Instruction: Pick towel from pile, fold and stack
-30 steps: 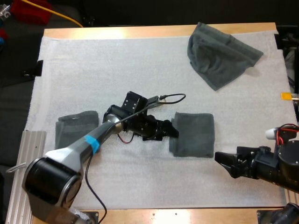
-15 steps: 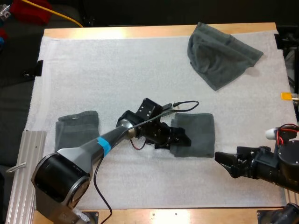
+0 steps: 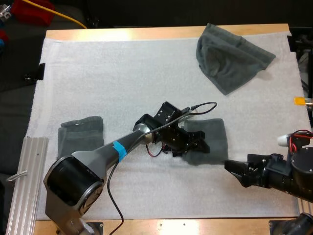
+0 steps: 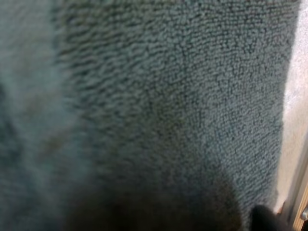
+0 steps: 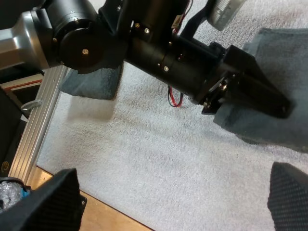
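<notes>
A folded dark grey-green towel (image 3: pixel 212 134) lies on the white mat at centre right. My left gripper (image 3: pixel 199 146) sits low over its near left edge, where the cloth looks bunched. The towel's weave (image 4: pixel 168 96) is very close in the left wrist view. My right gripper (image 3: pixel 234 171) hovers open just off the towel's near right corner, holding nothing. From the right wrist view, the left gripper (image 5: pixel 269 103) lies across that towel (image 5: pixel 284 53). A second folded towel (image 3: pixel 80 134) rests at the left, and a crumpled towel (image 3: pixel 230 56) lies at the far right.
The white mat (image 3: pixel 122 73) covers most of the wooden table. An aluminium rail (image 3: pixel 24 176) runs along the near left edge, beside the left folded towel (image 5: pixel 91 82). Open mat stretches between the two folded towels and across the far left.
My left arm has reached rightward, carrying its gripper from the mat beside the centre towel onto the towel's left edge. The right arm has stayed still.
</notes>
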Tool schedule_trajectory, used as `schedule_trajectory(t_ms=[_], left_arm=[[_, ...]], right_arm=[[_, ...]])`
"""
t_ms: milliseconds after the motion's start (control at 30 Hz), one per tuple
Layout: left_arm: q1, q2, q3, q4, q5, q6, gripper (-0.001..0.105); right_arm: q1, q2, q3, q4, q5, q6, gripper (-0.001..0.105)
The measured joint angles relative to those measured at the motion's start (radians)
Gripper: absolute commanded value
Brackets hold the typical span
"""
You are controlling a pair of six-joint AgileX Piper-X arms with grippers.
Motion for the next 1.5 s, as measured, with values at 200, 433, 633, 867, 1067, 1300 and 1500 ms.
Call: schedule_trajectory(t_ms=[200, 433, 633, 867, 1067, 1300, 1500], left_arm=[[0.000, 0.000, 0.000, 0.003, 0.003, 0.051, 0.001], [0.005, -0.058, 0.000, 0.048, 0.040, 0.199, 0.000], [0.052, -0.210, 0.000, 0.099, 0.068, 0.272, 0.000], [0.140, -0.355, 0.000, 0.245, 0.069, 0.403, 0.000], [0.223, -0.455, 0.000, 0.411, 0.070, 0.534, 0.000], [0.319, -0.538, 0.000, 0.578, 0.066, 0.665, 0.000], [0.387, -0.576, -0.003, 0.703, 0.006, 0.763, 0.000]], right_arm=[[0.000, 0.000, 0.000, 0.000, 0.000, 0.000, 0.077], [0.000, 0.000, 0.000, 0.000, -0.001, 0.000, 0.077], [0.000, 0.000, 0.000, 0.000, -0.001, -0.001, 0.077], [0.000, 0.000, 0.000, 0.000, -0.001, -0.001, 0.077], [0.000, 0.000, 0.000, 0.000, -0.001, -0.001, 0.077], [0.000, 0.000, 0.000, 0.000, -0.001, -0.001, 0.077], [0.000, 0.000, 0.000, 0.000, -0.001, -0.001, 0.077]])
